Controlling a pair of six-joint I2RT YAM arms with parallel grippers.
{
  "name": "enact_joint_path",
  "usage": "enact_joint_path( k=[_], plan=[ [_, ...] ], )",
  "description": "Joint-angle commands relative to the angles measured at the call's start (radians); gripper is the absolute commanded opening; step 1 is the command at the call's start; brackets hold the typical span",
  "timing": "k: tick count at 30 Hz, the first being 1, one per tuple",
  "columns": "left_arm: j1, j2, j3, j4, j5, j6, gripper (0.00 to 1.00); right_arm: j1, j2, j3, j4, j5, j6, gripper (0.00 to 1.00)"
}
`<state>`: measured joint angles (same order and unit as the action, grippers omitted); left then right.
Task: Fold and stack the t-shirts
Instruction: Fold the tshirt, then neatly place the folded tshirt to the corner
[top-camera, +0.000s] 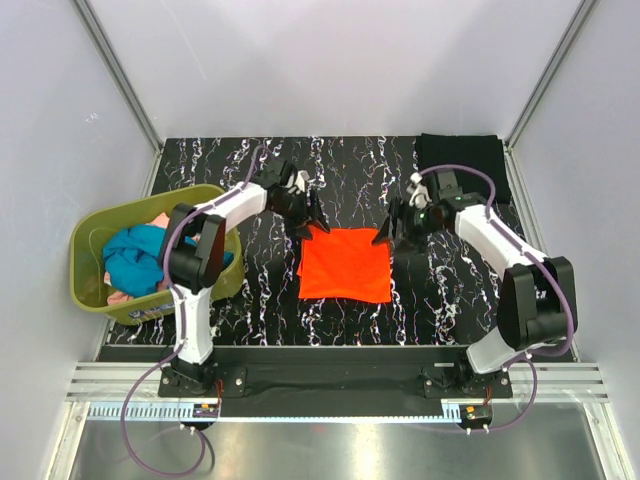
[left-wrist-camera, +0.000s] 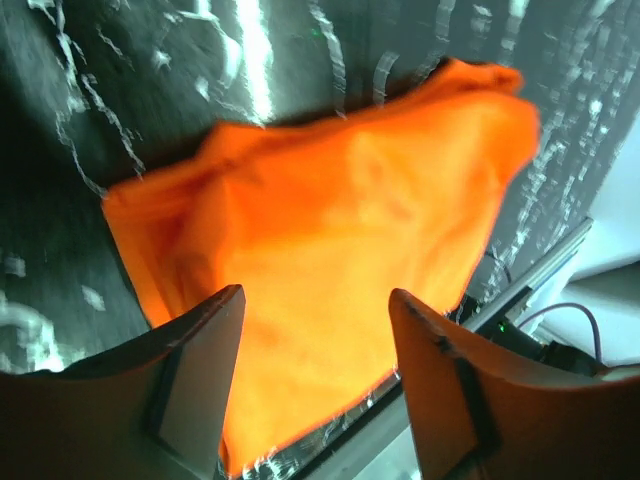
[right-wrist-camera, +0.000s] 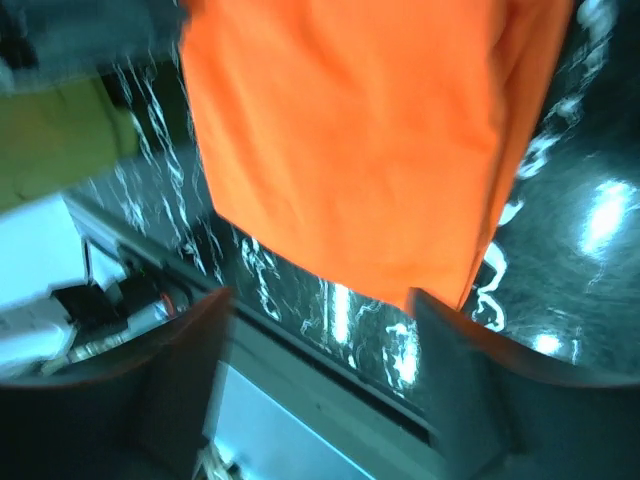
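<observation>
Olive-green plastic basket (top-camera: 88, 287) at far left holds a crumpled teal t-shirt (top-camera: 135, 258). Left gripper (top-camera: 305, 222) hovers at the far-left corner of the bright orange t-shirt (top-camera: 345, 265), which lies folded square mid-table on the black marbled tabletop (top-camera: 260, 300); jaws spread, holding nothing. Right gripper (top-camera: 388, 232) sits at the far-right corner, likewise spread and empty. Black folded cloth (top-camera: 460, 160) lies at far right. Judgement: pinch both far corners together, lift evenly, keep edges aligned.
</observation>
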<state>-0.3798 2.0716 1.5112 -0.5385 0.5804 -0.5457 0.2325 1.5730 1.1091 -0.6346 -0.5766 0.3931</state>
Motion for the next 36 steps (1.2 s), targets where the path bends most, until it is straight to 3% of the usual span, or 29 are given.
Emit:
enact_joint_path(
  k=[1,3,9,17,23,29,36],
  plan=[
    [0.005,-0.142,0.029,-0.046,-0.019,0.046,0.69,-0.031,-0.007,0.081,-0.108,0.104,-0.062,0.91],
    [0.005,-0.198,0.030,-0.057,-0.013,0.064,0.71,-0.035,0.037,0.101,-0.102,0.101,-0.076,0.99],
    [0.005,-0.361,-0.006,-0.106,-0.024,0.086,0.72,-0.042,0.136,0.120,0.016,0.106,-0.086,1.00],
    [0.004,-0.585,-0.287,-0.061,-0.016,0.055,0.73,-0.042,0.246,0.124,0.147,0.113,-0.195,1.00],
    [0.004,-0.729,-0.446,-0.063,-0.036,0.049,0.73,-0.044,0.332,0.164,0.171,0.084,-0.261,0.88],
    [0.004,-0.810,-0.497,-0.075,-0.044,0.035,0.73,-0.042,0.389,0.169,0.220,0.021,-0.250,0.80],
    [0.004,-0.864,-0.511,-0.110,-0.057,0.032,0.74,-0.042,0.461,0.146,0.282,-0.045,-0.231,0.54]
  ],
)
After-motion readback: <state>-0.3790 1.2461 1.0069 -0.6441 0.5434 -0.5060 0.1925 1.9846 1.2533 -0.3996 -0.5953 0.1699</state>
